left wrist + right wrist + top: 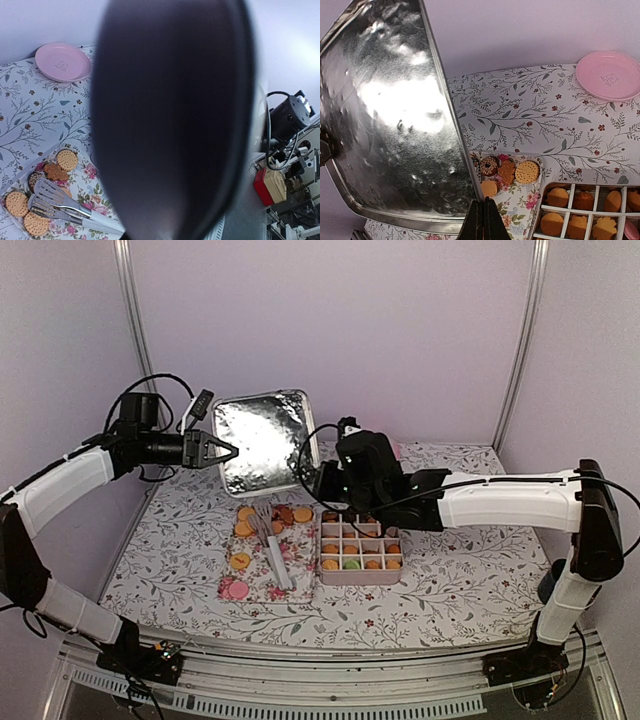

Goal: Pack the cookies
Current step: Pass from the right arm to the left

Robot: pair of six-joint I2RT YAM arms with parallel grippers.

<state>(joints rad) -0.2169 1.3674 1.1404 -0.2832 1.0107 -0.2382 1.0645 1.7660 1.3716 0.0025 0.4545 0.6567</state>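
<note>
Presently, the table (450, 570) is seen covered with a leaf-print cloth. Above its far side a silver lid (262, 440) is held tilted on edge. The left gripper (232, 452) is closed on the lid's left rim; the right gripper (485, 202) is pinched tight on its right rim. Cookies (243, 528) are scattered on the tray (300, 582) around tongs (272, 545); others are lodged in the compartments of the box (360, 580) just beside it.

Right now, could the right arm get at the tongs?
Probably not: the right gripper is clamped on the raised silver lid, shared with the left gripper. The tongs themselves lie uncovered on the floral tray.
</note>
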